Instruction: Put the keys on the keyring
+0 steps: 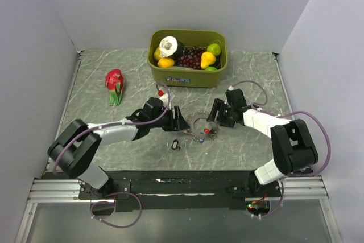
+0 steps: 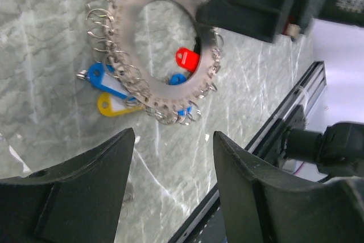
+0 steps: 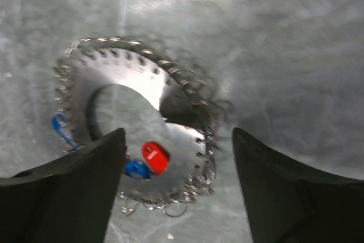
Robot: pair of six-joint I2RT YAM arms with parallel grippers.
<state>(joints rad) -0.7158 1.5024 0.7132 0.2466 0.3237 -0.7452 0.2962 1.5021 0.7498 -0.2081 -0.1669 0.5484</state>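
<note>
The keyring point(image 1: 197, 122), a flat grey metal ring with small wire loops round its rim, lies on the marble table between my two grippers. A red key point(image 1: 207, 131) and blue keys point(image 1: 200, 139) lie at its near edge. A black key point(image 1: 175, 145) lies apart, nearer the front. In the left wrist view the keyring point(image 2: 128, 27) has a red key point(image 2: 187, 60), a blue key point(image 2: 105, 78) and a yellow key point(image 2: 114, 106) by it. My left gripper point(image 2: 173, 140) is open and empty beside the ring. My right gripper point(image 3: 179, 135) is open over the ring point(image 3: 114, 75), near the red key point(image 3: 154, 156).
A green bin point(image 1: 187, 76) of fruit stands at the back centre. A red and green dragon fruit point(image 1: 115, 85) lies at the back left. Grey walls close three sides. The black rail point(image 1: 182, 186) runs along the table's near edge.
</note>
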